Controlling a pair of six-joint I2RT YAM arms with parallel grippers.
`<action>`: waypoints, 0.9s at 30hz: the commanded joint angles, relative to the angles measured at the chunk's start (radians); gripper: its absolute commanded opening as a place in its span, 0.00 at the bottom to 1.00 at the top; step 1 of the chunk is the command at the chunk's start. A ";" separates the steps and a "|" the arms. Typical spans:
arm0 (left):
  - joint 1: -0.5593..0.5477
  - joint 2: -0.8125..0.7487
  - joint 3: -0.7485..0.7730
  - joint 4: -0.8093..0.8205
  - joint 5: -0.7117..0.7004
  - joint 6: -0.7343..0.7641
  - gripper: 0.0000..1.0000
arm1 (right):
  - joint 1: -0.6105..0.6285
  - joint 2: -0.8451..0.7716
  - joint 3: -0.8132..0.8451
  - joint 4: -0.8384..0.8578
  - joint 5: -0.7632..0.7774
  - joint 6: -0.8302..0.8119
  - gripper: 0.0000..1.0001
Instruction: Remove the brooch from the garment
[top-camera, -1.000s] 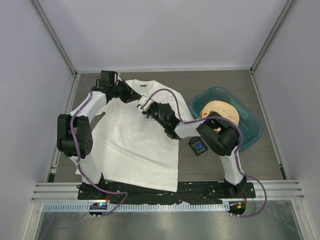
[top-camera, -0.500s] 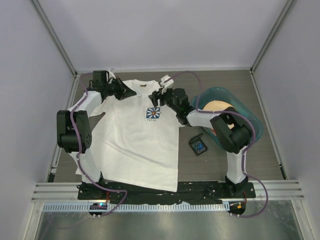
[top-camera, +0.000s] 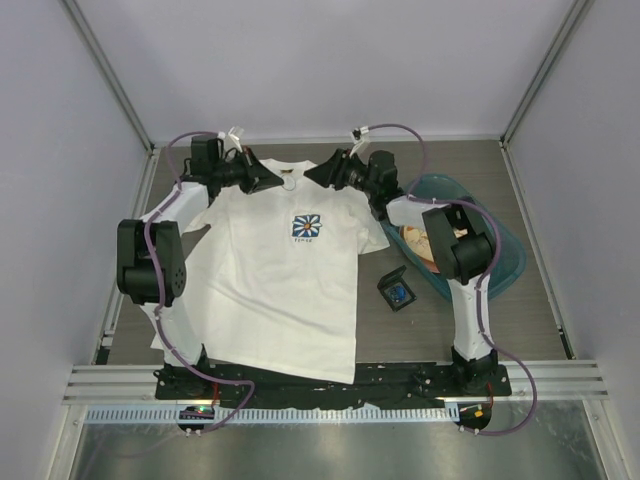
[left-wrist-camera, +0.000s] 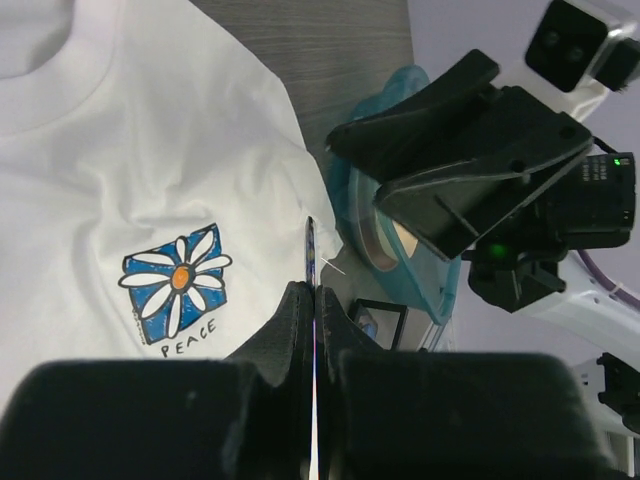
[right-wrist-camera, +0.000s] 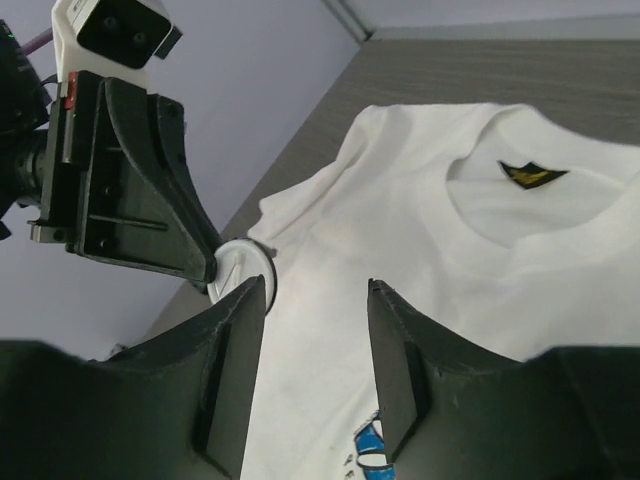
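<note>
Fingers face each other above the grey wood-grain bench (top-camera: 420, 340) and the flat white flower-print T-shirt (top-camera: 280, 290). A teal plastic tub (top-camera: 505, 245) and a small black box (top-camera: 397, 291) sit to the right. On the right gripper (right-wrist-camera: 318, 295) they stand parted; on the left gripper (left-wrist-camera: 312, 300) they pinch the tiny round brooch (right-wrist-camera: 240, 266) edge-on.

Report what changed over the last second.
The right hand, open, swung from over the flower print up to the collar, uncovering the print. The left hand edged slightly toward the collar; it is shut on a small round disc, likely the brooch. The T-shirt, black box and teal basin stayed put.
</note>
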 joint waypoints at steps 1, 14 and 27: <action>-0.019 -0.001 0.029 0.075 0.058 0.029 0.00 | 0.014 0.057 0.048 0.221 -0.146 0.229 0.50; -0.025 -0.012 0.031 0.083 0.080 0.009 0.00 | 0.020 0.130 0.083 0.344 -0.180 0.346 0.34; -0.026 -0.012 0.029 0.108 0.098 -0.013 0.00 | 0.022 0.156 0.108 0.349 -0.201 0.354 0.35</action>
